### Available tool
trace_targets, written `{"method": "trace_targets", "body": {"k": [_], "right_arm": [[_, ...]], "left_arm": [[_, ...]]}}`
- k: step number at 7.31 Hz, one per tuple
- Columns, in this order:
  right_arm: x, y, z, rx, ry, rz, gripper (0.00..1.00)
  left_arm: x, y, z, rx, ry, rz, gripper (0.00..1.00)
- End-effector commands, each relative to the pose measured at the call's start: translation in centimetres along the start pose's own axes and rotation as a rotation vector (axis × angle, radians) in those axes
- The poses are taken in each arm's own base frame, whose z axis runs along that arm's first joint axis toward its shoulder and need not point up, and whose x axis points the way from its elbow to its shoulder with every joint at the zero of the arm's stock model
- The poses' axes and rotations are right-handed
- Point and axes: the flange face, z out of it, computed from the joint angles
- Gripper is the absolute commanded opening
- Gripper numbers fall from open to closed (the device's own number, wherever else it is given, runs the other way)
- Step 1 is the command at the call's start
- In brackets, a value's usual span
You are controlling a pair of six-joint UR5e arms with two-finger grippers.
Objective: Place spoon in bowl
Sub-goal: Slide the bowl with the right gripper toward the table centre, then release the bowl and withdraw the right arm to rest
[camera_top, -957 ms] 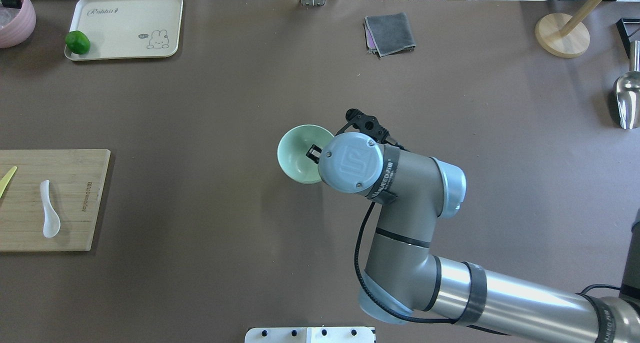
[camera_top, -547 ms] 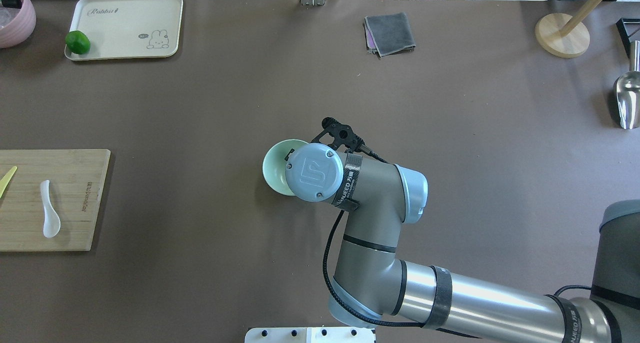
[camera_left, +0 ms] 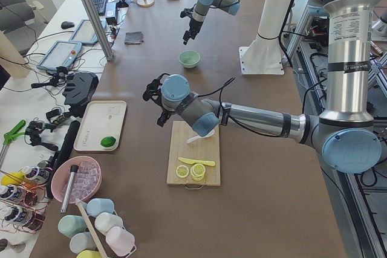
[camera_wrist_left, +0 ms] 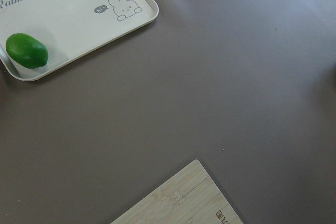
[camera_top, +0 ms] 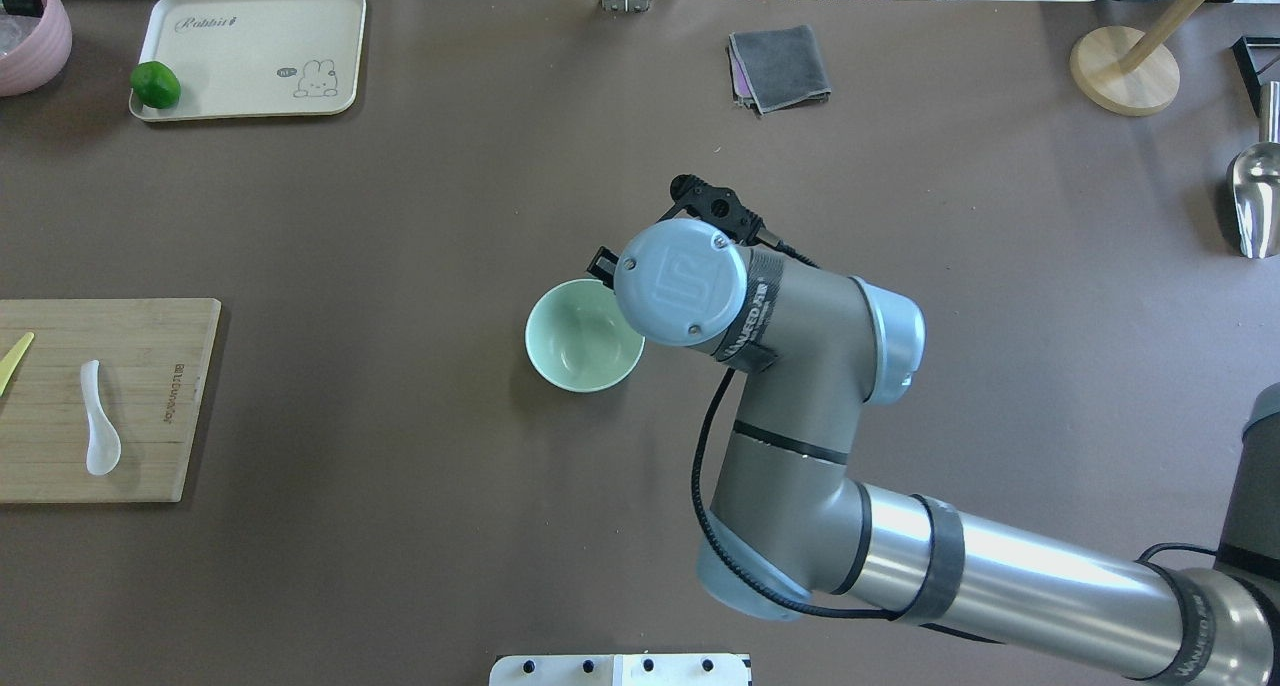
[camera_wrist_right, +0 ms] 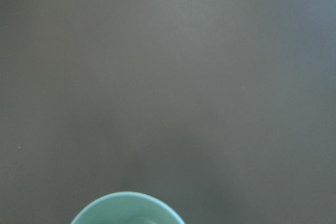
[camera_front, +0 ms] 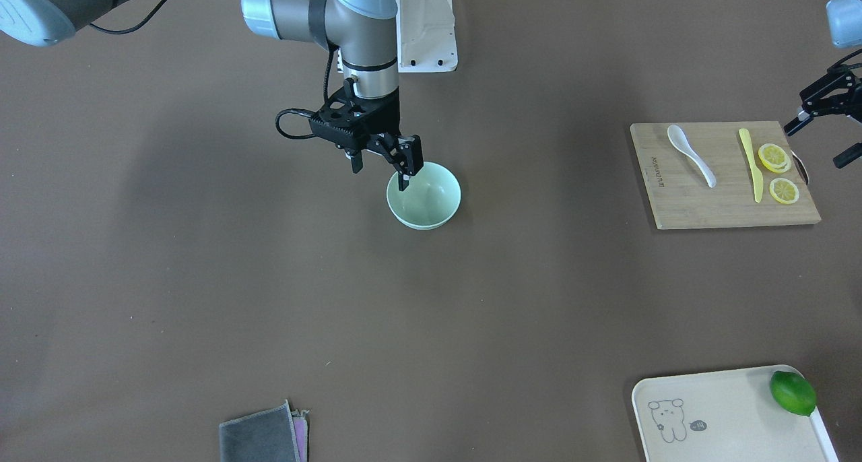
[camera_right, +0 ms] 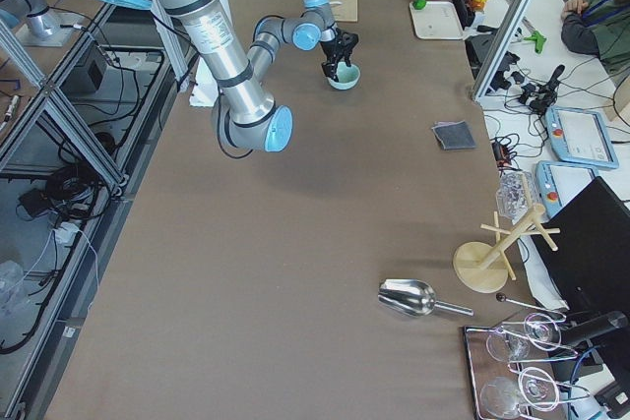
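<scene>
Your right pincer (camera_front: 381, 170) hangs empty, fingers apart, over the rim of the bowl (camera_front: 425, 214), mid-table. Lift it straight up so neither finger nudges the rim. The spoon (camera_front: 690, 153) lies on the board (camera_front: 714, 209) at the left edge of the table (camera_front: 202, 280), near your spread left pincer (camera_front: 815, 145).

The counter (camera_top: 400, 216) is a broad, matte brown surface. Near its middle stands the mint-green bowl (camera_top: 585, 338), upright and well apart from everything else. A bamboo cutting board (camera_top: 160, 416) lies at the edge on the robot's left, and a cream tray (camera_top: 250, 26) with a rabbit drawing sits in the far left corner. A folded grey cloth (camera_top: 780, 66) lies by the far edge. On the far right are a round wooden stand base (camera_top: 1112, 74) and a metal scoop (camera_top: 1255, 201)
</scene>
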Motion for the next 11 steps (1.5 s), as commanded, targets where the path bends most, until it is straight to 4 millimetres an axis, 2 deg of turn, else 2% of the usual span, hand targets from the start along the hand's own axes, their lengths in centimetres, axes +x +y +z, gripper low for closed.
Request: {"method": "trace_targets", "body": {"k": [1,2,3,5,6,7,8,9,10,11], "right_arm": [[6.4,-8.9,-4.2,-0.052,-0.001,-0.137,1.00],[9.9,-13.2,-5.6,-0.064,0.004,-0.205,1.00],[13.4,-18.0,-6.0,-0.089,0.025,-0.263,1.00],[21.2,-26.7,-7.7,-0.135,0.046,-0.448,1.00],[26.0,-30.8,-8.9,-0.174,0.037,-0.538,1.00],[31.6,-34.4,-10.3,-0.198,0.021,-0.631,1.00],[35.9,-36.6,-11.6,-0.206,0.009,-0.662,1.00],[39.3,-38.1,-12.5,-0.196,0.018,-0.679,1.00],[42.7,-38.9,-13.2,-0.202,0.016,-0.702,1.00],[45.3,-39.4,-13.8,-0.202,0.013,-0.697,1.00]], "left_arm": [[3.2,2.3,7.0,0.034,-0.104,-0.294,0.98],[4.7,4.8,10.6,0.051,-0.153,-0.400,0.98],[5.1,6.8,11.3,0.046,-0.183,-0.486,0.98],[3.4,10.7,11.0,0.038,-0.261,-0.532,0.98],[2.8,12.3,11.0,0.031,-0.284,-0.535,0.98],[2.9,13.3,11.3,0.036,-0.281,-0.561,0.97],[3.9,13.9,12.7,0.038,-0.297,-0.581,0.95],[4.9,14.6,14.1,0.042,-0.297,-0.606,0.93],[5.7,15.0,15.2,0.047,-0.302,-0.622,0.92],[6.3,15.5,16.5,0.051,-0.313,-0.626,0.84]]}}
